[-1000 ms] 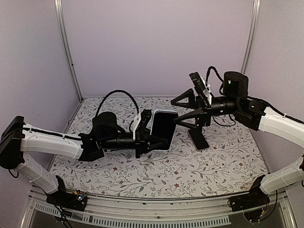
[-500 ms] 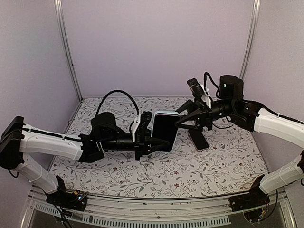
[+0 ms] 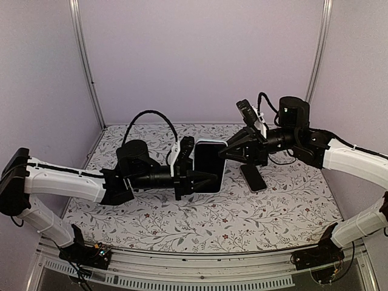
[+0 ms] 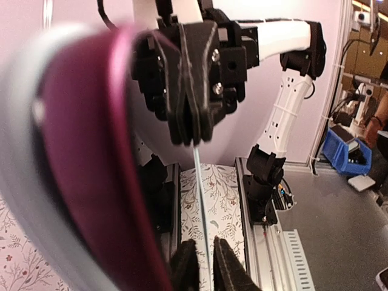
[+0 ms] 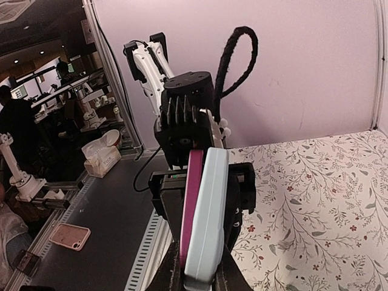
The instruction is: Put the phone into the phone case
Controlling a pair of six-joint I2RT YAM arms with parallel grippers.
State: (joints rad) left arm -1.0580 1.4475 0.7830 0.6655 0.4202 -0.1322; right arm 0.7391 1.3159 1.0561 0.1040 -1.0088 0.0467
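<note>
Here: table cover (image 3: 273, 212), matte white with a floral print | phone case (image 3: 209, 163), pale blue shell with magenta lining, upright in mid-air between both arms | left gripper (image 3: 203, 180) at its lower edge, grip not discernible | right gripper (image 3: 229, 151) clamped on its upper corner | phone (image 3: 253, 178), dark and glossy, flat on the cover beneath the right arm

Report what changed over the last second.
The right gripper stayed beside the phone case, and its fingers closed from wide open onto the case's upper right edge. The left gripper stayed at the case's lower edge; whether it still clamps is unclear. The phone stayed lying on the table.
</note>
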